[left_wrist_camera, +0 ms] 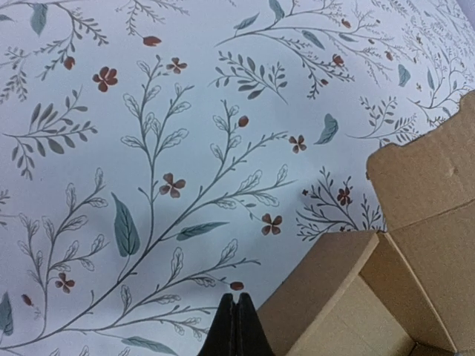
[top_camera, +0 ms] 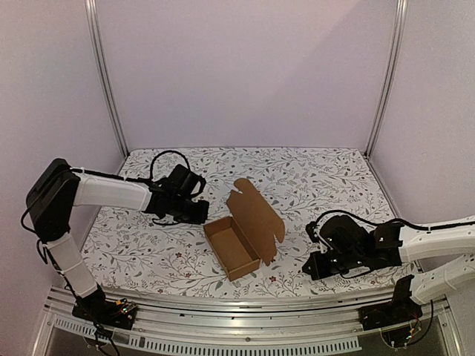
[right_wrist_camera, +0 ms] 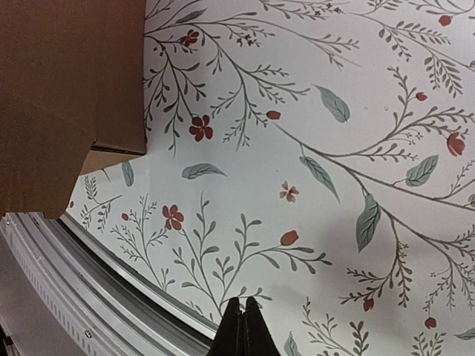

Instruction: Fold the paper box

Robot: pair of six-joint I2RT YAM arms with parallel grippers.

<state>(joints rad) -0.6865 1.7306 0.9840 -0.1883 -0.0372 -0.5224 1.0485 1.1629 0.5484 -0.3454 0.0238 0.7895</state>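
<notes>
The paper box [top_camera: 241,237] is plain brown cardboard, a narrow open carton with walls standing and its lid flap [top_camera: 256,215] raised behind, in the middle of the floral table. It shows at the lower right of the left wrist view [left_wrist_camera: 386,282] and upper left of the right wrist view [right_wrist_camera: 67,81]. My left gripper [top_camera: 202,213] is shut and empty, just left of the box's far left corner; its tips [left_wrist_camera: 237,300] sit beside the box wall without touching. My right gripper [top_camera: 312,265] is shut and empty, to the right of the box near the front edge [right_wrist_camera: 243,302].
The floral tabletop [top_camera: 334,185] is enclosed by lilac walls with metal posts [top_camera: 107,81]. A metal rail [top_camera: 245,308] runs along the front edge, also seen in the right wrist view [right_wrist_camera: 82,297].
</notes>
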